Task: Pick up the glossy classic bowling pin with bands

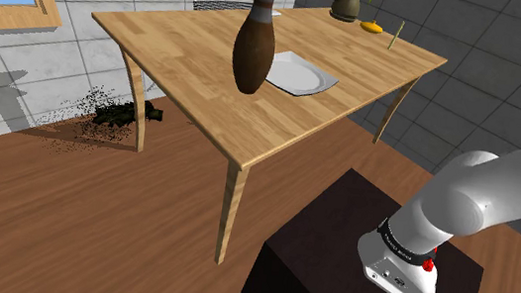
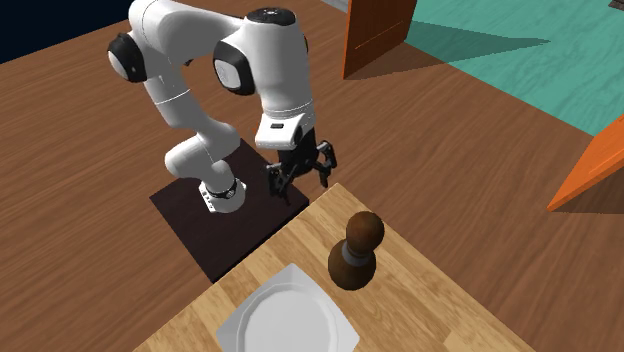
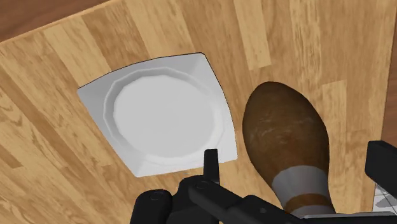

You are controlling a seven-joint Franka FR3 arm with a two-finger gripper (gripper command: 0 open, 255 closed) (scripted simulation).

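Tool (image 2: 302, 174) approach is where trouble lies, I judge: it hangs over the tabletop's (image 2: 440, 300) corner, upper middle of the second exterior view, clear of the pin (image 2: 357, 250), which stands upright lower and right of centre, just beside the white plate (image 2: 288, 322). That pin is tall on a small foot (brown, with a pale band at the neck), so a finger clipping its head or neck on the way in would likely topple it, and once down it could roll onto the plate or off the edge. A closing on the round belly might squeeze it out sideways; the neck looks the surer place. A low finger could also catch the plate's rim. As for the tool itself, its fingers (image 3: 212, 167) stand wide apart, holding nothing and touching nothing; in the wrist view the pin shows between them, lower right of the frame, without contact on either side.
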